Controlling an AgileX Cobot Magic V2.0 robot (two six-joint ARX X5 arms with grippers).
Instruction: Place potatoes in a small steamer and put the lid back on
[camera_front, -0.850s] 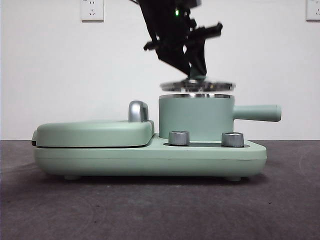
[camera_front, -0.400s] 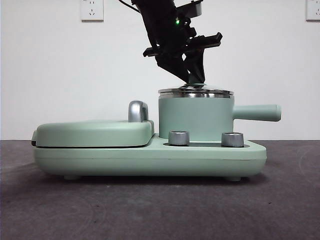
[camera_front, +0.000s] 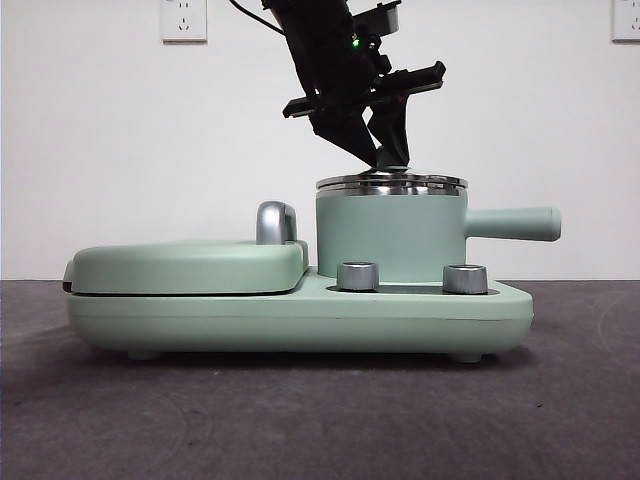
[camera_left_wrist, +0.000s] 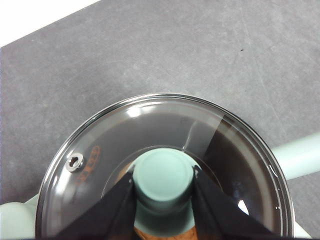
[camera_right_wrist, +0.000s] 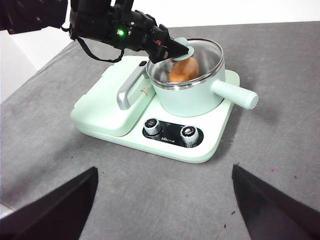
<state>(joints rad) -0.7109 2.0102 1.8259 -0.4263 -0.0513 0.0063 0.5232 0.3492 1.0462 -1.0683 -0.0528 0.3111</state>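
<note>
one potato (camera_right_wrist: 183, 69) inside small steamer (camera_front: 392, 236), lid (camera_left_wrist: 165, 165) on top, left end effector (camera_left_wrist: 164, 186) grasping its knob (camera_left_wrist: 163, 173)

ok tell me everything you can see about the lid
The lid is a round clear glass disc with a steel rim, a small vent hole near its edge and a mint-green knob on top. It sits level on the small steamer, closing it. The potato shows orange-brown through the glass. The left hand has its two black jaws on either side of the knob.
</note>
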